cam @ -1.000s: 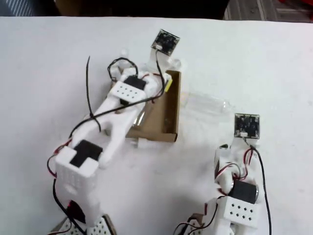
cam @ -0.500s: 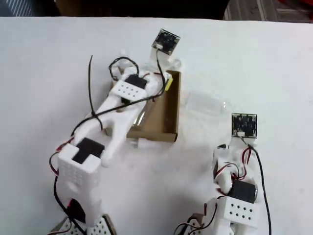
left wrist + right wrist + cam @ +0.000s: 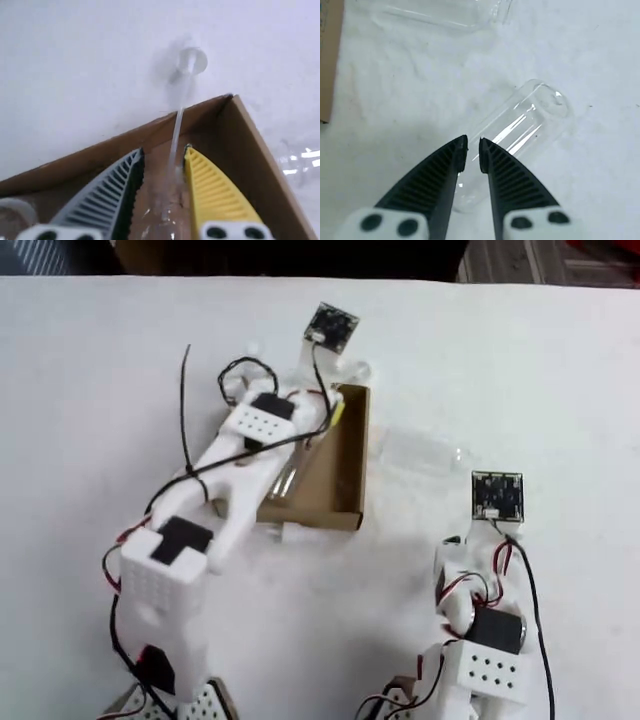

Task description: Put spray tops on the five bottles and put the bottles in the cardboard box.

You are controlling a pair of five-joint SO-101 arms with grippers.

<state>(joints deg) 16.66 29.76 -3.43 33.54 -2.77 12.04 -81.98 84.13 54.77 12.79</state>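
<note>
My left gripper (image 3: 162,160), with one grey and one yellow finger, is partly open, with nothing gripped, over the far corner of the cardboard box (image 3: 335,475). A thin tube runs from between the fingers past the box wall (image 3: 235,135) to a white spray top (image 3: 193,61) beyond it. In the high view the left gripper (image 3: 325,405) sits at the box's far end. My right gripper (image 3: 470,152), black-fingered, is shut with nothing between its fingers, just above a clear bottle (image 3: 525,127) lying on the table. Another clear bottle (image 3: 445,12) (image 3: 420,452) lies farther off, beside the box.
The white table (image 3: 520,370) is bare to the right and at the far side. The left arm (image 3: 200,520) stretches diagonally over the box's near-left corner. The box edge (image 3: 327,55) is at the side of the right wrist view.
The left gripper has shifted slightly toward the box's far-left side, uncovering more of the box floor. The right arm's wrist has edged a little left.
</note>
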